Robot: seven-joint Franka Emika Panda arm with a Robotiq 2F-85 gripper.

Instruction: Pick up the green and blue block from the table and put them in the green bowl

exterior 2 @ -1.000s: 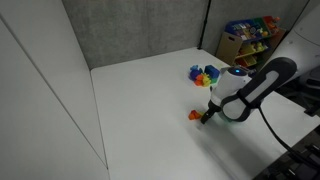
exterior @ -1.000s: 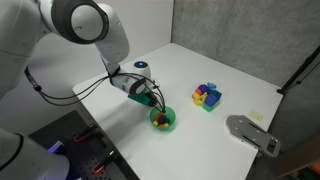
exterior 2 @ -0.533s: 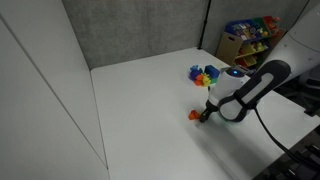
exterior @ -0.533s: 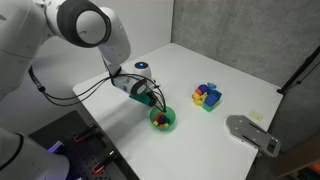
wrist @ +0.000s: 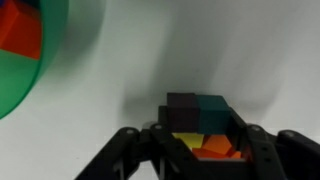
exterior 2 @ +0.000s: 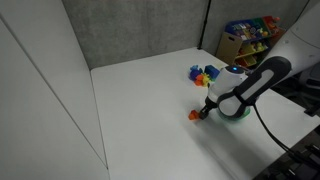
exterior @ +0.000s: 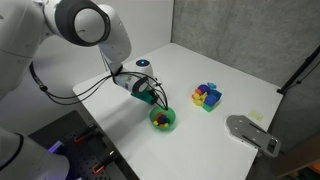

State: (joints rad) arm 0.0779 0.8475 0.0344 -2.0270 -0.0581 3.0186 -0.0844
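In the wrist view my gripper is shut on a small bunch of blocks on the white table: a teal block beside a dark block, with a yellow block and an orange block nearer the palm. The fingers press the bunch's two sides. I cannot tell which of these is green or blue. The green bowl lies at the upper left and holds an orange piece and a dark blue piece. In both exterior views the gripper is down at the table right beside the green bowl.
A separate blue, yellow and purple block cluster sits farther along the table. A grey metal fixture lies near the table corner. A shelf of colourful toys stands behind the table.
The jaws have closed from wide open onto the bunch of blocks. The arm has hardly moved.
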